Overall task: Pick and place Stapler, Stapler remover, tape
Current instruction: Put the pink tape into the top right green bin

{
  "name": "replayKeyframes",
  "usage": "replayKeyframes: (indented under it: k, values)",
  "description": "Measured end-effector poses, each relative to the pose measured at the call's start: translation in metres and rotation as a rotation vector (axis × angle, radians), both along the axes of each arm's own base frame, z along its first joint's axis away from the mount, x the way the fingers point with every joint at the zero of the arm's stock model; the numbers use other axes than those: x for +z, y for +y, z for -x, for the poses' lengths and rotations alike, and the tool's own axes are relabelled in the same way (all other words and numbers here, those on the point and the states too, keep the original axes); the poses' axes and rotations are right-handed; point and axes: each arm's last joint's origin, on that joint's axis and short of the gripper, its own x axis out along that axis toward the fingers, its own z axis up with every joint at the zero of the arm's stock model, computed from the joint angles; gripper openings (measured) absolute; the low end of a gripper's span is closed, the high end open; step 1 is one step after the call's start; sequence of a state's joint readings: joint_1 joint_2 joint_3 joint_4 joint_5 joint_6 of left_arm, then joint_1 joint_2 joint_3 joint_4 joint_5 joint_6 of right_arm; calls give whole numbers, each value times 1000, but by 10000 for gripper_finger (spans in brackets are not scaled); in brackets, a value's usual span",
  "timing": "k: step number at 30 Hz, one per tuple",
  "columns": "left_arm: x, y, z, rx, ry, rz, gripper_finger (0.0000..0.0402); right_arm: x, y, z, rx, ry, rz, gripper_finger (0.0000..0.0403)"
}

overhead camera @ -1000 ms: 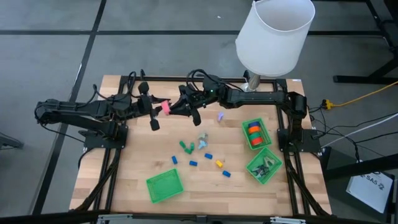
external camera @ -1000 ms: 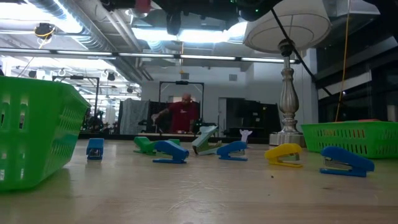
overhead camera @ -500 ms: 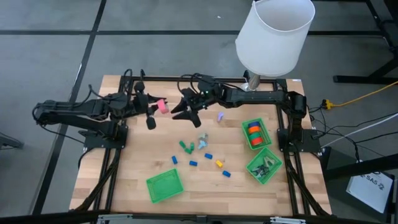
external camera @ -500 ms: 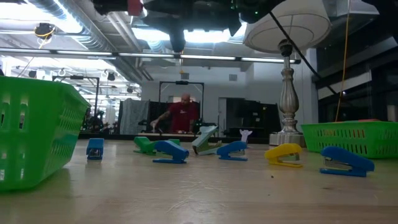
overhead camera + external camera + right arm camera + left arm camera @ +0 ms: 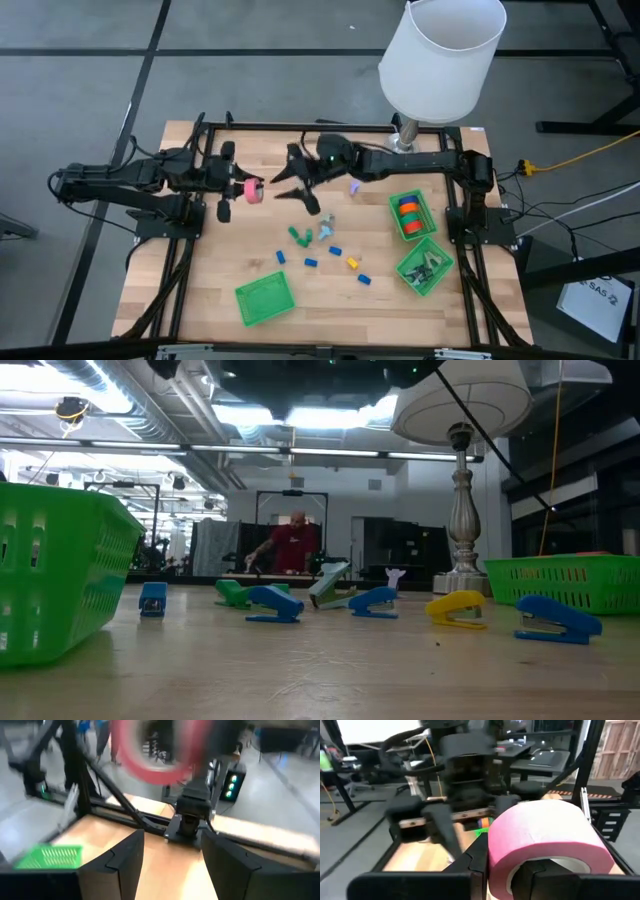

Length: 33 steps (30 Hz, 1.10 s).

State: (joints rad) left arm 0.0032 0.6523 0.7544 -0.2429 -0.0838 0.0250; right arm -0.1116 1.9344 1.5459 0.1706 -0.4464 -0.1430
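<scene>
Two arms meet above the far half of the surface (image 5: 200, 260) in the high view. I see the left gripper (image 5: 243, 190) at roughly 10 o'clock from the surface centre, its fingers clamped on a pink tape roll (image 5: 252, 190). The right gripper (image 5: 290, 185) sits just beside it at 11 o'clock, fingers spread and apart from the roll. More tape rolls (image 5: 407, 212) lie in the green bin (image 5: 422, 224) at 3 o'clock. Small staplers (image 5: 310, 262) are scattered near centre. A second green bin (image 5: 420, 283) at 4 o'clock holds stapler removers (image 5: 425, 266); a third bin (image 5: 264, 299) sits at 7 o'clock.

Low view: blue staplers (image 5: 272, 603) and a yellow stapler (image 5: 456, 609) rest on the surface; a person (image 5: 290, 546) stands in the room behind.

Left wrist view: the pink tape roll (image 5: 545, 837) is pinched between the fingers (image 5: 412, 882).

Right wrist view: the fingers (image 5: 125, 857) stand wide open, with the roll (image 5: 150, 755) blurred beyond them.
</scene>
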Motion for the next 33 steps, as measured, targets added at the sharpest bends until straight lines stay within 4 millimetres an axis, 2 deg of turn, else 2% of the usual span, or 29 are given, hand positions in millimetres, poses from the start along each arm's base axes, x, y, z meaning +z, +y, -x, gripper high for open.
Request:
replayKeyframes:
  k: [3,7,12,22,26,33]
  values:
    - [-1,0,-1,5,3,12,41,-1,23,-2,14,-49,171,202]
    - [-1,0,-2,7,5,28,41,-1,50,-4,-67,-82,372,202]
    - [-1,0,-2,12,2,70,42,3,70,-4,-154,-126,493,202]
    - [-8,1,-2,51,66,107,42,10,75,-4,-184,-179,488,202]
    - [-12,3,0,119,102,87,41,10,76,-4,-186,-189,481,202]
    - [-8,2,-5,73,56,97,43,13,76,-5,-194,-219,472,202]
